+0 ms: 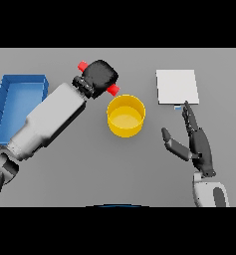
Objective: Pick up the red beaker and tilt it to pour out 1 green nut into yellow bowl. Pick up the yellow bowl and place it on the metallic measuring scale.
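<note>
The red beaker (112, 89) is lying tilted just above the yellow bowl (126, 115), the left hand (100, 75) curling round it, seemingly tight. The right hand (196, 142) is hovering spread beside the metallic scale (177, 86); a blue bin (20, 89) is sitting far left.

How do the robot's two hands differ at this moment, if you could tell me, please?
The left hand is curled round the red beaker behind the yellow bowl; the right hand holds nothing. The left shows its back, fingers hidden; the right's fingers are straight, pointing towards the scale. Both are dark.
</note>
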Controlling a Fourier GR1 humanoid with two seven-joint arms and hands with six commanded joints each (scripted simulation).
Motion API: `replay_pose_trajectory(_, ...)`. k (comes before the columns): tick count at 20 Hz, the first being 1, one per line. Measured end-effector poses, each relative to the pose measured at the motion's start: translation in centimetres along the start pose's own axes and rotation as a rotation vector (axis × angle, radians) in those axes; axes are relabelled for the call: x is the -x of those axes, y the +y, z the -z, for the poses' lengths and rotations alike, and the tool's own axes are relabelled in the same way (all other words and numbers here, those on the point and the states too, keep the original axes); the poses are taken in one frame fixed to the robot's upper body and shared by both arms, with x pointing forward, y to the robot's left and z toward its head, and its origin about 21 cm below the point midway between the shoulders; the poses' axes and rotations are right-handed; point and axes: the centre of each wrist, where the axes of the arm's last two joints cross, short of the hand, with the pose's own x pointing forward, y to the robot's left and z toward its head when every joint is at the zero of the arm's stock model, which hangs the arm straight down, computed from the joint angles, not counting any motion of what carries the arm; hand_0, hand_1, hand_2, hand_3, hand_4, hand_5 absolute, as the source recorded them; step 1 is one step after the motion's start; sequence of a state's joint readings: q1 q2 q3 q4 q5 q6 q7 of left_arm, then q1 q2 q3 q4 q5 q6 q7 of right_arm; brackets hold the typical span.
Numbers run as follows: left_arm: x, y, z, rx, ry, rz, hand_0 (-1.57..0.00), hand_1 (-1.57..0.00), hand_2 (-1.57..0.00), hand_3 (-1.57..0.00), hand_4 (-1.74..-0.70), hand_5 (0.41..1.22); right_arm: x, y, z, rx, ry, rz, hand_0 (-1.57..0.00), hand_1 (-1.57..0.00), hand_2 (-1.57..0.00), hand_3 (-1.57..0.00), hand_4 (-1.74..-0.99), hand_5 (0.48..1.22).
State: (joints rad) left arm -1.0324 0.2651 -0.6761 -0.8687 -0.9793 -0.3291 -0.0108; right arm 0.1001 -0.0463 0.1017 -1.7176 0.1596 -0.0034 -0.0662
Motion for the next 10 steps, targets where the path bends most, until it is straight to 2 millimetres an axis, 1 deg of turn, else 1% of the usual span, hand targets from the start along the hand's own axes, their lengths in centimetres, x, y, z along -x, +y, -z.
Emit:
replay_pose_trajectory(1,-0.4,0.3,0.4,0.013,-0.012,0.039,-1.57,-1.57,-1.57,-1.43,-1.73,1.219,0.1,0.1,-0.2,-0.005,-0.005,-0.008,0.00,0.00,0.00,0.00,-1.221,0.617)
replay_pose_trajectory(2,-0.7,0.4,0.5,0.019,-0.043,0.075,-1.57,-1.57,-1.57,-1.46,-1.73,1.219,-0.2,0.3,0.1,0.002,-0.010,-0.027,0.00,0.00,0.00,0.00,-1.221,0.610)
replay_pose_trajectory(3,-0.8,0.7,0.7,0.031,-0.055,0.116,-1.57,-1.57,-1.57,-1.48,-1.73,1.220,-0.2,0.4,0.0,0.011,-0.012,-0.026,0.00,0.00,0.00,0.00,-1.214,0.600)
replay_pose_trajectory(4,-1.4,0.9,1.0,0.041,-0.062,0.160,-1.57,-1.57,-1.57,-1.50,-1.73,1.220,0.0,-0.1,0.1,0.023,-0.011,-0.037,0.00,0.00,0.00,0.00,-1.213,0.591)
replay_pose_trajectory(5,-1.7,0.6,1.1,0.061,-0.074,0.207,-1.57,-1.57,-1.57,-1.51,-1.73,1.220,0.1,0.1,0.1,0.018,-0.009,-0.051,0.00,0.00,0.00,0.00,-1.205,0.584)
replay_pose_trajectory(6,-1.9,1.2,1.2,0.060,-0.078,0.253,-1.57,-1.57,-1.57,-1.52,-1.73,1.220,-0.1,0.4,0.1,0.018,-0.022,-0.046,0.00,0.00,0.00,0.00,-1.193,0.578)
replay_pose_trajectory(7,-1.6,1.5,1.2,0.062,-0.082,0.299,-1.57,-1.57,-1.57,-1.53,-1.73,1.220,-0.1,0.5,0.0,0.020,-0.022,-0.043,0.00,0.00,0.00,0.00,-1.185,0.575)
replay_pose_trajectory(8,-2.0,1.4,1.3,0.071,-0.097,0.351,-1.57,-1.57,-1.57,-1.54,-1.74,1.221,-0.1,0.3,0.2,0.023,-0.030,-0.045,0.00,0.00,0.00,0.00,-1.173,0.572)
replay_pose_trajectory(9,-2.0,1.7,1.4,0.066,-0.101,0.395,-1.57,-1.57,-1.57,-1.55,-1.74,1.221,-0.4,0.6,0.2,0.028,-0.037,-0.058,0.00,0.00,0.00,0.00,-1.160,0.569)
replay_pose_trajectory(10,-2.1,1.7,1.5,0.073,-0.103,0.447,-1.57,-1.57,-1.57,-1.55,-1.74,1.221,-0.4,0.5,0.1,0.027,-0.031,-0.055,0.00,0.00,0.00,0.00,-1.152,0.567)
